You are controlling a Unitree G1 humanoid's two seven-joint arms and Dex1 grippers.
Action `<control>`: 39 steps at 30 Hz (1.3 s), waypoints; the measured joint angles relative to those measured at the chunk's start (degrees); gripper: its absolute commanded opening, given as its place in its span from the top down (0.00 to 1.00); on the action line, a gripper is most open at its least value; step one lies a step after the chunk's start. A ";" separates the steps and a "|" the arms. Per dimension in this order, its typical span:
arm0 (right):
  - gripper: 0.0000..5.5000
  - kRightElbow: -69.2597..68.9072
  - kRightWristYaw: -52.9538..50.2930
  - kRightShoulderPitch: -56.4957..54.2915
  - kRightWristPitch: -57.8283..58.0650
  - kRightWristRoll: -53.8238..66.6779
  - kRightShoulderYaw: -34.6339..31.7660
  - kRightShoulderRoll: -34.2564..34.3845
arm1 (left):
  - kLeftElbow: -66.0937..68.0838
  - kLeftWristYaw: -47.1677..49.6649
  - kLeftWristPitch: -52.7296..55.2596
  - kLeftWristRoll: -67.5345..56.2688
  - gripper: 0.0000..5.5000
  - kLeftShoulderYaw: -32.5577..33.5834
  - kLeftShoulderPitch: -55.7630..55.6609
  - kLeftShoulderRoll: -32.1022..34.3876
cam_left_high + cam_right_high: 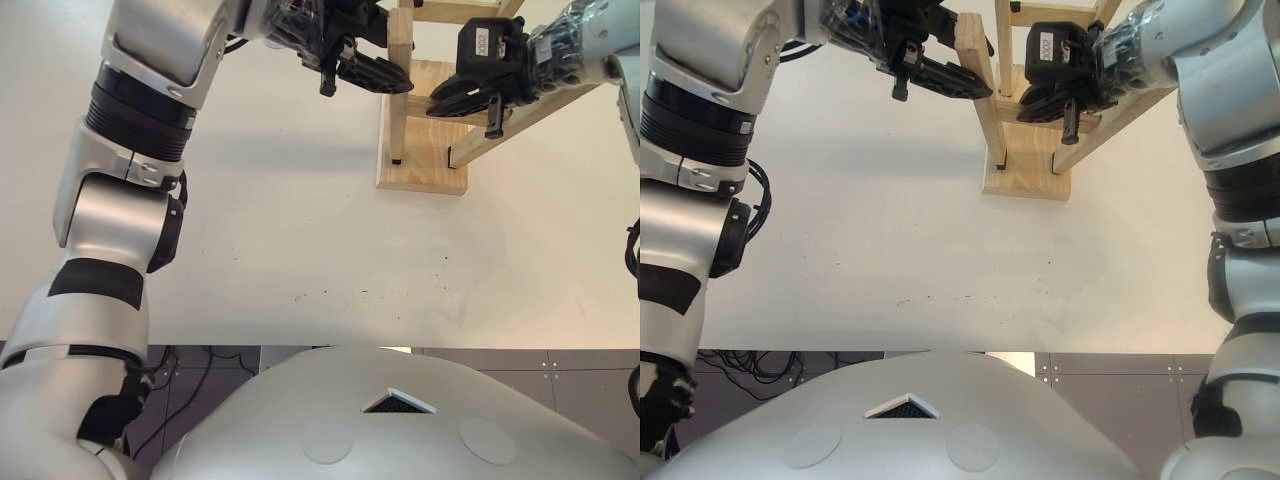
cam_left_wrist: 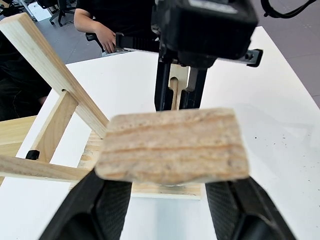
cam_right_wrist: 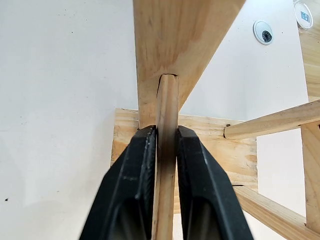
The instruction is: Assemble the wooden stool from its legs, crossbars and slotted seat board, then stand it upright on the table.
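Observation:
The wooden stool lies upside down at the far side of the table, its slotted seat board [image 1: 420, 178] flat on the surface and its legs pointing up. My left gripper [image 1: 385, 75] is shut on the near left leg [image 1: 399, 110]; in the left wrist view the leg's end [image 2: 172, 145] sits between the black fingers [image 2: 100, 210]. My right gripper [image 1: 465, 100] comes in from the right, shut on a thin crossbar [image 3: 165, 150]. The crossbar's end enters a hole in a leg [image 3: 170, 45]. Another leg [image 1: 520, 125] slants off to the right.
The white table [image 1: 300, 260] stretches wide and bare between the stool and its front edge [image 1: 300, 343]. A round cable grommet [image 3: 263, 32] is set in the tabletop beyond the stool. Floor and cables lie below the edge.

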 measured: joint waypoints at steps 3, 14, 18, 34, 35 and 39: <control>0.92 -0.11 0.08 0.41 -0.51 -0.57 0.02 -0.01 | -0.04 0.05 -0.01 0.02 0.63 -0.02 0.07 -0.09; 0.92 -4.63 -1.01 2.55 10.52 1.28 -3.50 0.30 | 1.92 1.30 0.03 0.54 0.63 -0.19 -1.31 -3.67; 0.92 -5.16 -1.06 2.82 12.17 1.35 -4.11 0.30 | 1.97 1.30 -0.06 0.60 0.63 -0.68 -1.70 -3.70; 0.76 -3.64 -3.37 2.61 25.37 6.05 -10.18 5.07 | 0.69 2.98 1.95 0.42 0.63 -1.66 -2.57 -4.26; 0.76 -2.75 -3.53 2.25 26.75 6.38 -11.22 6.05 | 0.68 3.45 2.56 0.37 0.63 -1.60 -2.46 -4.30; 0.76 0.47 -5.32 -1.24 28.31 9.91 -17.13 9.21 | -1.61 6.06 6.19 -0.80 0.63 2.14 -0.29 -4.19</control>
